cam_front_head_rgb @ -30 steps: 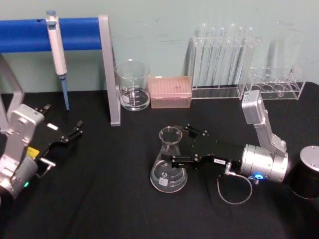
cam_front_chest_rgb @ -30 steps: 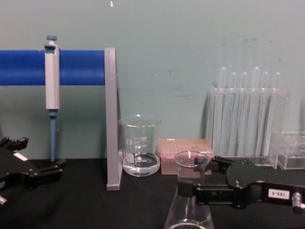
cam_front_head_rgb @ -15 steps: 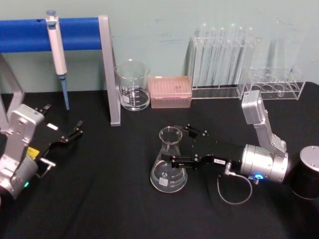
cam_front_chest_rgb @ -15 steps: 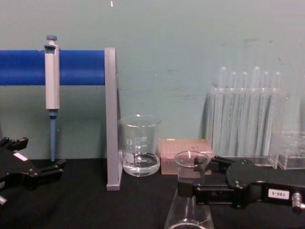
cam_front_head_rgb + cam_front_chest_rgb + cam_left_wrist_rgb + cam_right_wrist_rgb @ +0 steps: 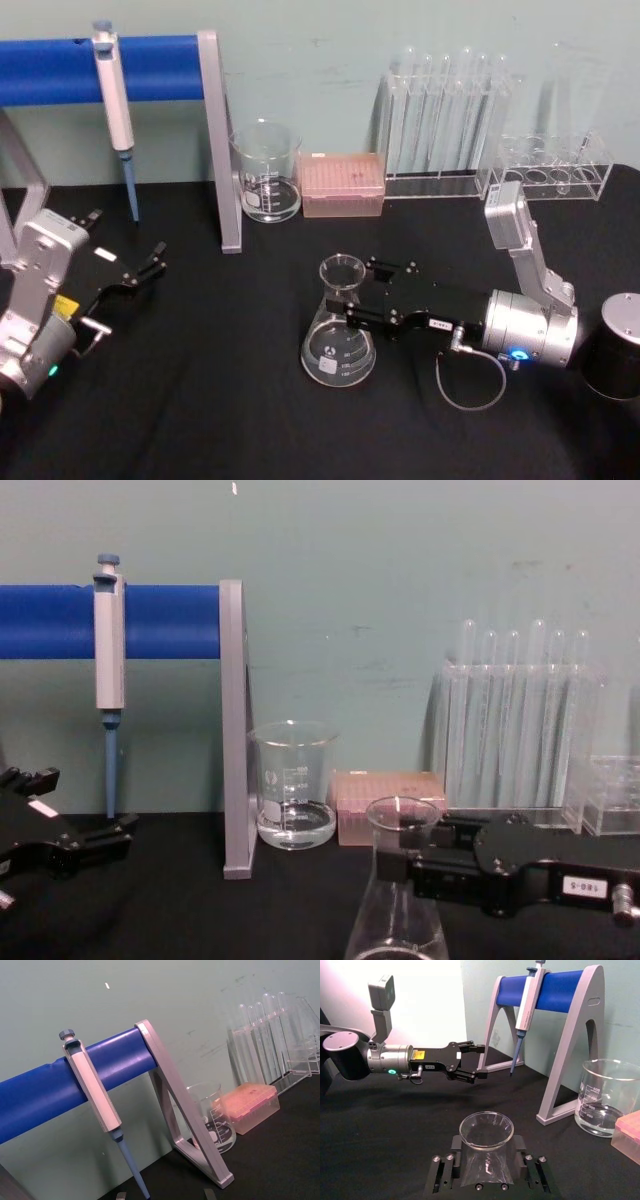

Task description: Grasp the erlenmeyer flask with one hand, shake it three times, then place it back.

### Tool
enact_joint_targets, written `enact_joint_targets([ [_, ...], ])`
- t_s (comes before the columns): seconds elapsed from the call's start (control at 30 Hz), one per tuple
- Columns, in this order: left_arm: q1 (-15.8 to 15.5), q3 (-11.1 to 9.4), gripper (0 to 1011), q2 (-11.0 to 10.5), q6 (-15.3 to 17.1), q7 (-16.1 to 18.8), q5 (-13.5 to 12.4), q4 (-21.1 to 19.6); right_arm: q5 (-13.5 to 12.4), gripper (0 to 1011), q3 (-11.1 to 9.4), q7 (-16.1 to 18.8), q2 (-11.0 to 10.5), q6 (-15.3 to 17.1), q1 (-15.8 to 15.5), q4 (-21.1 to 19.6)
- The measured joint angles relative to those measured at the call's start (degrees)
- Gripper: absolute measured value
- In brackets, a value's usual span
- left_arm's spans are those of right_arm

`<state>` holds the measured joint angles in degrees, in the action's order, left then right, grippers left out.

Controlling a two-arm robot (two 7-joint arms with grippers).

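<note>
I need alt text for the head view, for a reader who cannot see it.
The right gripper reaches in from the right, its fingers closing on the neck of the erlenmeyer flask, which stands on the black table. The left gripper rests open at the left; a beaker stands behind.

The clear glass conical erlenmeyer flask [image 5: 338, 338] stands upright on its wide round base, its narrow cylindrical neck between the two flat jaws just below the rimmed, open mouth. The mouth rises a little above the jaws and the broad cone spreads out beneath them. The black right gripper [image 5: 362, 292], which carries a small white label [image 5: 583, 886] with dark digits, lies level, with one jaw closing in on each side of the neck
</note>
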<state>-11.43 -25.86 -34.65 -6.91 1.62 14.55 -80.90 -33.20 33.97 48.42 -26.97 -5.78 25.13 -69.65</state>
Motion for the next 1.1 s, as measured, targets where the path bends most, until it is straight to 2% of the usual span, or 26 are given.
enact_joint_targets([
  [0.2,0.00,0.00,1001,0.00,0.00,0.00,0.00,0.00,0.00,463,0.00,0.00,0.00,-0.01,0.00,0.00],
  [0.23,0.00,0.00,1001,0.00,0.00,0.00,0.00,0.00,0.00,456,0.00,0.00,0.00,-0.01,0.00,0.00],
  [0.87,0.00,0.00,1001,0.00,0.00,0.00,0.00,0.00,-0.04,447,0.00,0.01,-0.01,0.00,0.00,0.00],
  [1.1,0.00,0.00,1001,0.00,0.00,0.00,0.00,0.00,-1.55,447,-0.83,0.04,-0.02,-0.10,-0.61,-0.49],
])
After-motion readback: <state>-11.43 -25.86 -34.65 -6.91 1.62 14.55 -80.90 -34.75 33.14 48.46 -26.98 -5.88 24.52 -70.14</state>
